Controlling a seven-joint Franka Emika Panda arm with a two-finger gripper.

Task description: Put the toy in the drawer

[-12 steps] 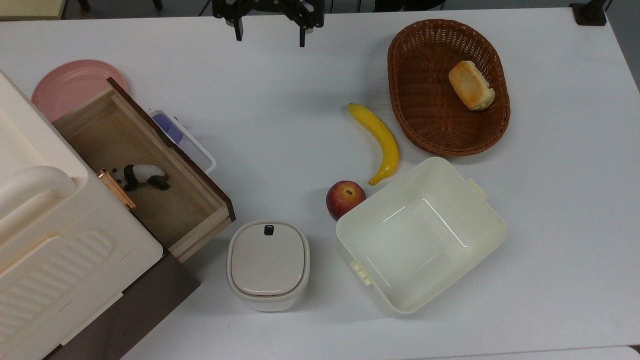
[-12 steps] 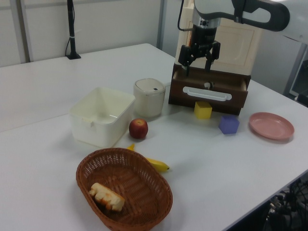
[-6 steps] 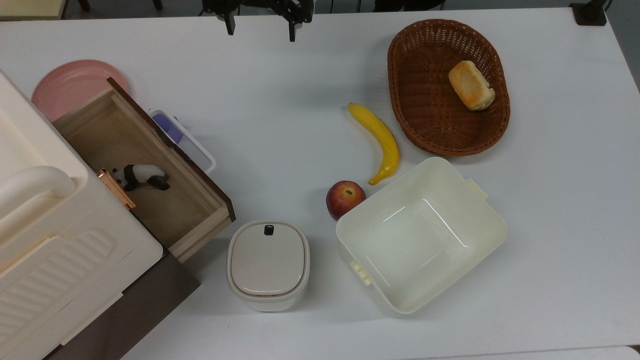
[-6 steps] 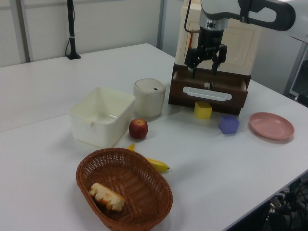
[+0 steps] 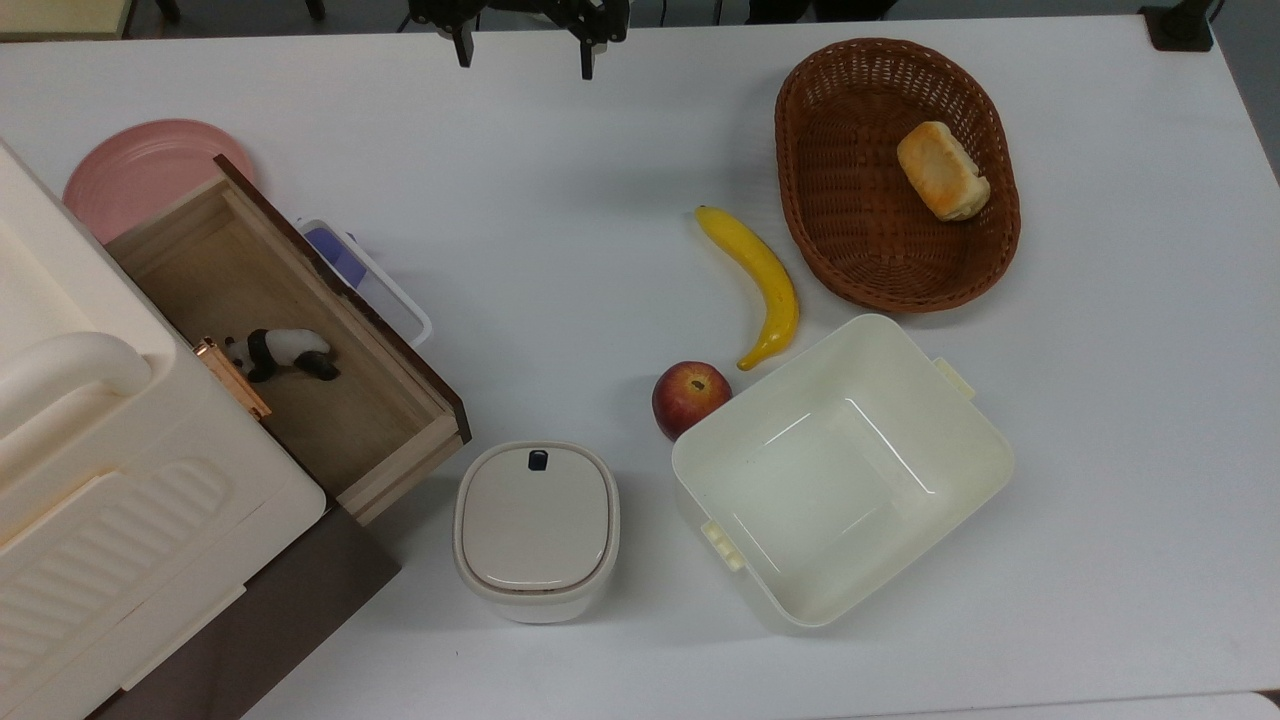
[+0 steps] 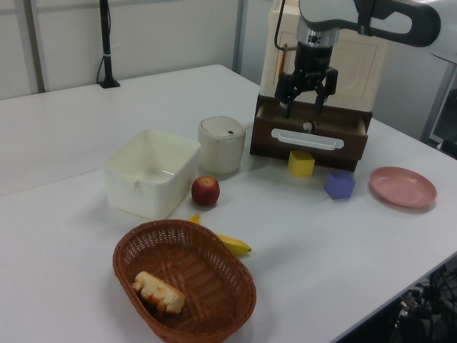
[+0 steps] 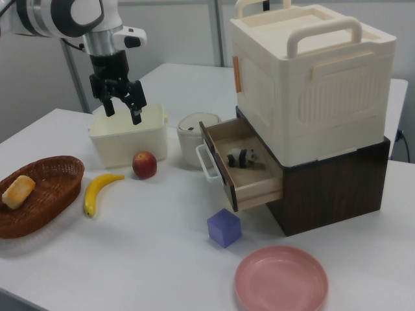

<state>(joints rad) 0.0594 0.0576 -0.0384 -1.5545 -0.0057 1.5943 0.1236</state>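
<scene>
Already you can see the drawer point(image 5: 300, 330) pulled open beneath the cream cabinet point(image 7: 305, 78), your gripper point(image 7: 123, 110) hanging high above the table point(image 5: 600, 250) with fingers spread and empty, and the toy point(image 5: 280, 352) standing inside the drawer.

A white table point(image 5: 560, 230) carried everything. In the top view, a brown basket point(image 5: 850, 260) sat at two o'clock, a banana point(image 5: 762, 280) near centre, an apple point(image 5: 688, 397) just below it touching a cream tub point(image 5: 985, 440). A lidded grey canister point(image 5: 536, 530) stood at six o'clock, a pink plate point(image 5: 130, 170) at ten, a dark cabinet point(image 5: 300, 590) at eight.
</scene>
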